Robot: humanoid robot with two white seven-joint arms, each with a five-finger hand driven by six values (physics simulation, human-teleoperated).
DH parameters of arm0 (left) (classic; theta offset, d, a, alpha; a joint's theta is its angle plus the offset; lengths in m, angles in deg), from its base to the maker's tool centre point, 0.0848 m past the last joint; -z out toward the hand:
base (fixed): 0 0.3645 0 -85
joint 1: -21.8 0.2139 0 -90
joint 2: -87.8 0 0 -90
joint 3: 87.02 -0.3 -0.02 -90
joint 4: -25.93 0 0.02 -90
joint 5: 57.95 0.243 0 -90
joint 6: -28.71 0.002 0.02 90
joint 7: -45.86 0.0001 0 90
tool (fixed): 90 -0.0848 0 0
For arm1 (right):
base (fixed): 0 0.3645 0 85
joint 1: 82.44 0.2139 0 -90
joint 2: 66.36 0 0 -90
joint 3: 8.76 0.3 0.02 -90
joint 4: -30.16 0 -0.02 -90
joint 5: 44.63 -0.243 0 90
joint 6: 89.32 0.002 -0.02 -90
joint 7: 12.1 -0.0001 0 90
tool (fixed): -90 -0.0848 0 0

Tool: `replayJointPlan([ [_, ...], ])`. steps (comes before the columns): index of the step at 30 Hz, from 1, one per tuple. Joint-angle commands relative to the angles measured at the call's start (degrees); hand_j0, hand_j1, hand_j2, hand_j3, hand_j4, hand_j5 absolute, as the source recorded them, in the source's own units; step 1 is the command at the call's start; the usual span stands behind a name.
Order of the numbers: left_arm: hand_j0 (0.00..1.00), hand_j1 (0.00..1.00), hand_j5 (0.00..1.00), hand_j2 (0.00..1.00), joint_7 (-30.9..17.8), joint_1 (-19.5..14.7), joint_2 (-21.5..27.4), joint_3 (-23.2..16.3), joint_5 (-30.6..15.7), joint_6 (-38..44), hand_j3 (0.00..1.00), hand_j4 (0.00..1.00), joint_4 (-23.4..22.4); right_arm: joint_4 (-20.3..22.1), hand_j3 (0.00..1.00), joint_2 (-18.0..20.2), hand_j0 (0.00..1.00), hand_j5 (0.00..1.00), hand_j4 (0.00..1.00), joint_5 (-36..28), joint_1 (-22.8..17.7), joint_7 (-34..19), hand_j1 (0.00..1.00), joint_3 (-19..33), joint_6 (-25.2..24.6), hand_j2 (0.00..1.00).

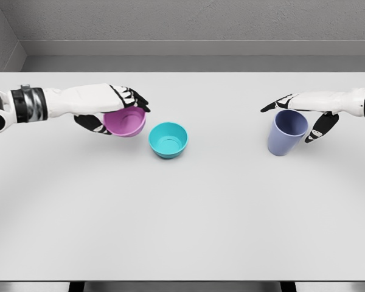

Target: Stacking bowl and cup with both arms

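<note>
Your white desk [182,231] has a round teal plastic bowl [168,140] sitting near the middle. Your left hand [112,109] is wrapped around the tilted pink plastic bowl [125,121] just beside it. Well off to the right, your right hand [304,115] is open around the blue-purple plastic cup [286,132] at its rim.

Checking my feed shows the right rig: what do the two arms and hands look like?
Both arms are smooth white shells. The left arm has a black section with a silver ring near the picture's edge; the right arm shows a dark band there. The left hand and right hand are white-backed with black fingers.
</note>
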Motion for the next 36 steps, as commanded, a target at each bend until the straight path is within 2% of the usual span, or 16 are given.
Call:
replayJointPlan([
  [1, 0.70, 0.70, 0.70, 0.70, 0.0, -0.1, -1.1, 0.0, 0.2, 0.2, 0.70, 0.70, 0.0, 0.1, 1.00, 0.0, 1.00, 1.00, 1.00, -0.3, 0.0, 0.0, 1.00, 0.1, -0.1, 1.00],
  [13, 0.70, 0.70, 0.70, 0.70, 0.0, -2.0, -4.4, -0.3, 1.5, 0.2, 0.70, 0.70, 0.0, 0.1, 1.00, 0.3, 1.00, 1.00, 1.00, -0.3, 0.0, 0.0, 1.00, 0.0, -0.1, 1.00],
  [24, 0.70, 0.70, 0.70, 0.70, 0.0, -1.9, -7.6, -0.6, 2.7, 0.2, 0.70, 0.70, 0.0, 0.1, 1.00, 1.0, 1.00, 1.00, 1.00, -0.3, 0.0, 0.0, 1.00, 0.0, -0.1, 1.00],
  [36, 0.70, 0.70, 0.70, 0.70, 0.0, -2.4, -9.0, -1.3, 3.8, 0.2, 0.70, 0.70, -0.2, 0.1, 1.00, 1.0, 1.00, 1.00, 1.00, -0.3, 0.0, 0.0, 1.00, 0.0, -0.1, 1.00],
])
